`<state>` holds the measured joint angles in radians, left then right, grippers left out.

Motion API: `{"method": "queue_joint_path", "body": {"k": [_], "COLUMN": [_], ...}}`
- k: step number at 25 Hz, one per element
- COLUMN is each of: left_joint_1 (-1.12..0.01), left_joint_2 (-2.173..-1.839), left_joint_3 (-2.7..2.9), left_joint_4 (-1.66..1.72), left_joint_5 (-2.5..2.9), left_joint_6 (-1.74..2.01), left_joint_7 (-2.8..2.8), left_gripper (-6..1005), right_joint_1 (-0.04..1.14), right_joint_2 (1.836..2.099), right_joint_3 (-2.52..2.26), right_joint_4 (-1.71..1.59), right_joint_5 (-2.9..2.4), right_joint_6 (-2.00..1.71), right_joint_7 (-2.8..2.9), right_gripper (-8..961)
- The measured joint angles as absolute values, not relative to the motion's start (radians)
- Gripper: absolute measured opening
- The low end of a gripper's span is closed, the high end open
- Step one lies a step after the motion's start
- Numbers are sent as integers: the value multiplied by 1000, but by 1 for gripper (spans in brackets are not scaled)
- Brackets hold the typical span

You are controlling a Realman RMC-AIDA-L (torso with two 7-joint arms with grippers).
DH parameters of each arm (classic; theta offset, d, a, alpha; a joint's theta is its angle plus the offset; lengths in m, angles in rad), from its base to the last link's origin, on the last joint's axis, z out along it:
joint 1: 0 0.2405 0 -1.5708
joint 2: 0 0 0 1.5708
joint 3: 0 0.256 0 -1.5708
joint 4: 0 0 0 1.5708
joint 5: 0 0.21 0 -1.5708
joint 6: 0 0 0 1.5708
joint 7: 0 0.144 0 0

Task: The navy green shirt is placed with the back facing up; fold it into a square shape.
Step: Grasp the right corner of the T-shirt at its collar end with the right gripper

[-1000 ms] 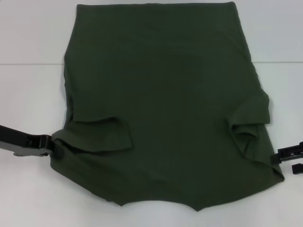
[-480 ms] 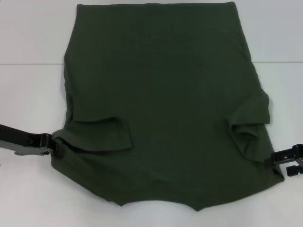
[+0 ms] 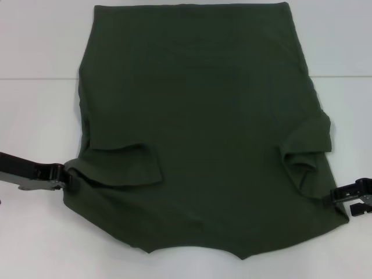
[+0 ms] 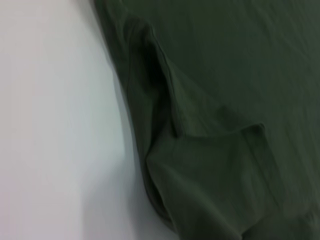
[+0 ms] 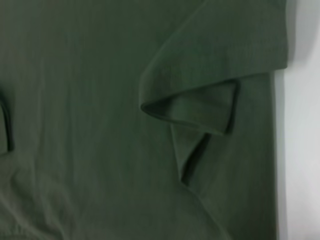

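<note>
Jaws of left gripper (image 3: pixel 68 180) seemingly pinching navy green shirt (image 3: pixel 200 128), neckline nearest robot

The navy green shirt (image 3: pixel 197 128) is plain dark olive, unpatterned; the table (image 3: pixel 35 116) looks white; both grippers appear black.

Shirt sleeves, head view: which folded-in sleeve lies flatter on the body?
The left sleeve, next to the left gripper, lies as a flat flap on the navy green shirt. The right sleeve is bunched, with an open fold.
</note>
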<state>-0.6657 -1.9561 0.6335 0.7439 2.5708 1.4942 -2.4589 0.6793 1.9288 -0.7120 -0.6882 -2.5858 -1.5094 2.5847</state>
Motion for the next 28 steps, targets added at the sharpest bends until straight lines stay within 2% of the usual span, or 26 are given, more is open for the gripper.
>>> {"method": "queue_joint_path", "body": {"k": [9,28], "left_joint_1": [-666,-662], "left_joint_2": [-1957,-1957], "left_joint_3": [634,634], "left_joint_4": [744,745], "left_joint_5": [2571,2568], "left_joint_6": [1494,1494], "left_joint_7": [-2459,-2452], "left_gripper": [28,28], "right_joint_1": [683,708], "right_joint_2": [1933,1962], "right_joint_3": [-725,-736], "right_joint_4": [-687,-687], "right_joint_5": [-2586,-2575], "right_joint_6": [-1498,-1509], "right_joint_7": [2587,2585], "right_gripper": [902,898]}}
